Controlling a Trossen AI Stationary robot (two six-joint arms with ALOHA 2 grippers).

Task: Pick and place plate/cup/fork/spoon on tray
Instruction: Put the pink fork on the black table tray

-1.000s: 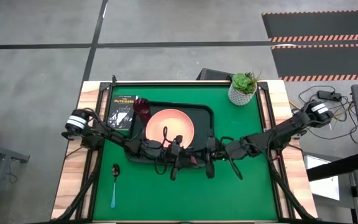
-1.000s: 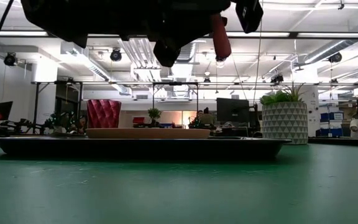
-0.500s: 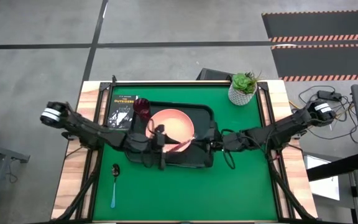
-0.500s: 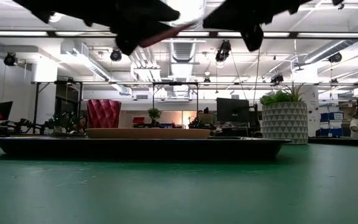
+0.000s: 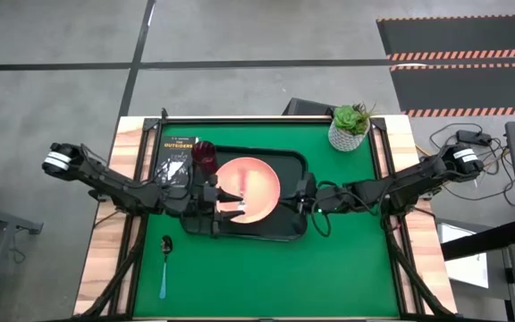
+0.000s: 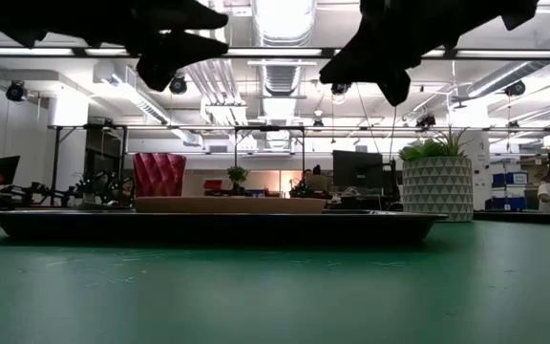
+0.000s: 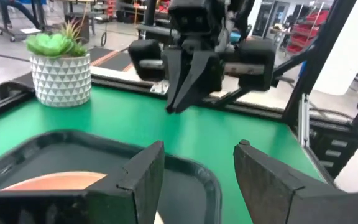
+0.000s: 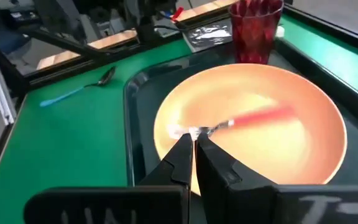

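Green bench (image 5: 347, 268), wooden strips along both side edges. Black tray (image 5: 291, 224) toward the far edge, a little left of the bench's middle, flat on the green surface. Peach-orange plate (image 5: 256, 182) lying inside the tray, filling most of its middle. Fork (image 8: 253, 118) resting on the plate, pink-red handle toward the tray's far side, tines toward the plate's near-left part; blurred in the right wrist view. Black book (image 5: 173, 159) flat beside the tray's left edge, near the bench's far-left corner. White patterned pot with a green plant (image 5: 350, 127) at the far-right corner, well apart from the tray. Dark red cup (image 5: 204, 155) upright in the tray's far-left corner, just beside the plate. Spoon (image 5: 164, 268) with light blue handle on the green surface near the bench's near-left corner, outside the tray, well apart from both arms.

Left end effector (image 7: 197, 174) over the tray's left part at the plate's left rim, fingers spread apart, nothing between them. Right end effector (image 8: 191, 152) over the plate's right rim, fingers pressed together, empty, tips pointing toward the plate and fork.
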